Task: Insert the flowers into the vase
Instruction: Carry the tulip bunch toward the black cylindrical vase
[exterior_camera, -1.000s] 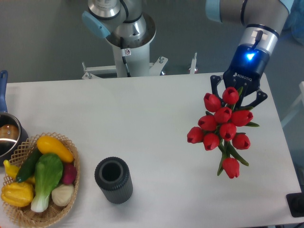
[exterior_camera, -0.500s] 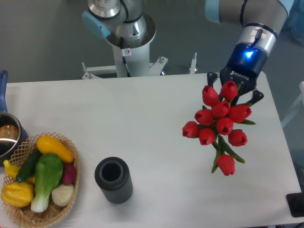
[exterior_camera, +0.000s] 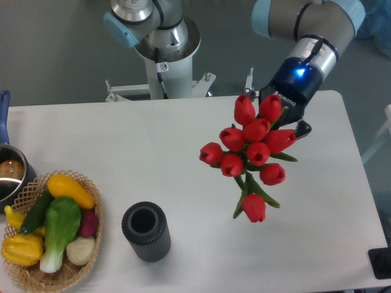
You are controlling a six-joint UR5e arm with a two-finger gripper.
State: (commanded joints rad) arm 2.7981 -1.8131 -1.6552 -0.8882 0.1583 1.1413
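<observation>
Claw [exterior_camera: 278, 116] pinching flowers [exterior_camera: 250, 146]; vase [exterior_camera: 145, 231] w/ veg basket [exterior_camera: 36, 271] beside, unobstructed.

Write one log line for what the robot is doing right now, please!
phase: carry | gripper: shut on flowers, lifted off table | vase: upright, empty, left of flowers | inserted: not yet

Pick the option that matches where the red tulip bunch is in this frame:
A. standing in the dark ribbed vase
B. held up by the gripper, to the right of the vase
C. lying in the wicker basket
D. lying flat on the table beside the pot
B. The tulip bunch hangs from the gripper over the table's right half, while the dark ribbed vase stands empty-mouthed nearer the left front.
</observation>
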